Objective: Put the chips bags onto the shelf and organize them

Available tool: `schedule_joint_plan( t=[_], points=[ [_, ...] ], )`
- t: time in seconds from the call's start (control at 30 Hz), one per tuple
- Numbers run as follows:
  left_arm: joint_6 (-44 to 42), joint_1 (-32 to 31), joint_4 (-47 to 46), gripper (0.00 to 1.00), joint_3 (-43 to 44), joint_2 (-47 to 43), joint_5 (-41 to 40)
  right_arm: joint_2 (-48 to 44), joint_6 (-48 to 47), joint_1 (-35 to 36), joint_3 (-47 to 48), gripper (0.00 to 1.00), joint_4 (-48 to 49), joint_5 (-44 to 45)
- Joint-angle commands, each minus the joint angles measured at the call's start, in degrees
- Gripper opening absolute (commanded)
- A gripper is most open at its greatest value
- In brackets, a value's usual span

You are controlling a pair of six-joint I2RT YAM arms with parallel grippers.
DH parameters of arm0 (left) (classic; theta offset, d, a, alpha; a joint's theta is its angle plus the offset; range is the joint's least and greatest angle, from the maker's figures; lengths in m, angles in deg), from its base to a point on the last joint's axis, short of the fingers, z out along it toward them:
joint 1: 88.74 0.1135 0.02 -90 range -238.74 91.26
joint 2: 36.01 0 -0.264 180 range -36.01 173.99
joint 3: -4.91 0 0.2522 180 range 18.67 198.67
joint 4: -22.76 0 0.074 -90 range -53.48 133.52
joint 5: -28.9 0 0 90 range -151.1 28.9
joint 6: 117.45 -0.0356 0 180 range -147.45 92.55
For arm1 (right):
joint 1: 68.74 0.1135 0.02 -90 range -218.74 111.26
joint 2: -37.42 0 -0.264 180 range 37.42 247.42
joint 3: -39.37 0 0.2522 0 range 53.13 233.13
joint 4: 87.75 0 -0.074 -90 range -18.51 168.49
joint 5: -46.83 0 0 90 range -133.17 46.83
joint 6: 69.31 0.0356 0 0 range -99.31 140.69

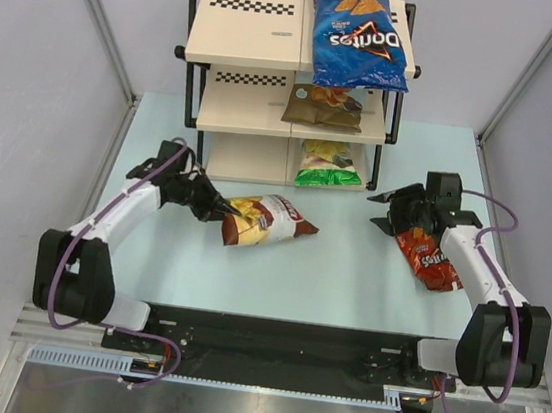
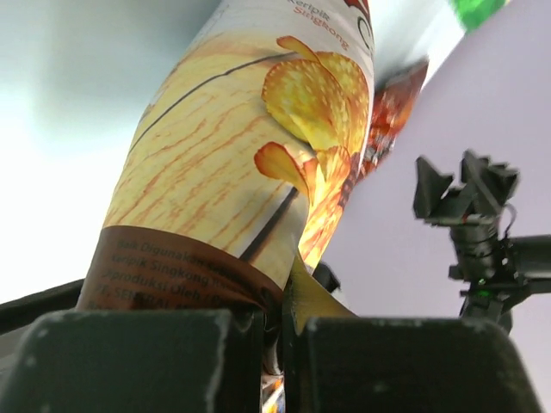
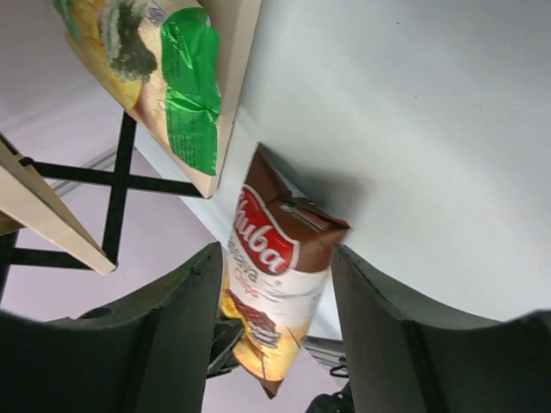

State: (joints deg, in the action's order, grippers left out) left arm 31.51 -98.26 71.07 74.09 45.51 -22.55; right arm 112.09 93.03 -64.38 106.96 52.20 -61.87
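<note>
My left gripper (image 1: 221, 209) is shut on the yellow bottom edge of a white-and-brown Chuba bag (image 1: 269, 221) that is held up above the table in front of the shelf (image 1: 246, 37). In the left wrist view the bag (image 2: 241, 155) fills the frame above the closed gripper (image 2: 280, 323). My right gripper (image 1: 389, 208) is open and empty, with the red Doritos bag (image 1: 429, 258) lying under its arm. The right wrist view shows the Chuba bag (image 3: 275, 267) far off between the open fingers (image 3: 172, 344). The blue Doritos bag (image 1: 357, 35) lies on the top tier, a dark brown bag (image 1: 323, 107) on the middle tier, and the green-white bag (image 1: 329, 165) on the bottom tier.
The shelf's left half shows bare boards with checkered strips (image 1: 252, 4). Grey walls close in both sides of the pale table (image 1: 348, 276). The bottom board's edge (image 3: 232, 86) and the green bag (image 3: 185, 77) show in the right wrist view.
</note>
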Motion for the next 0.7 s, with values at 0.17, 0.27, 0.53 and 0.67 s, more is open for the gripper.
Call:
schedule_joint_plan(
  t=[0.17,0.27,0.53,0.67],
  points=[
    [0.7,7.9,6.0,0.0,5.5,-7.9,-11.5,2.9,-0.1,-1.2,1.3,0.56,3.3,-4.3],
    [-1.2,9.2,8.5,0.0,11.4,-6.5,-16.1,2.6,1.0,-2.6,1.4,0.54,5.4,-4.8],
    [4.2,12.4,-4.1,0.0,13.5,-4.5,-16.4,3.6,2.2,-6.1,1.3,0.52,9.1,-8.6],
    [7.0,12.4,-6.7,0.0,13.2,-2.9,-14.6,3.4,2.1,-7.0,1.3,0.52,10.8,-8.8]
  ],
)
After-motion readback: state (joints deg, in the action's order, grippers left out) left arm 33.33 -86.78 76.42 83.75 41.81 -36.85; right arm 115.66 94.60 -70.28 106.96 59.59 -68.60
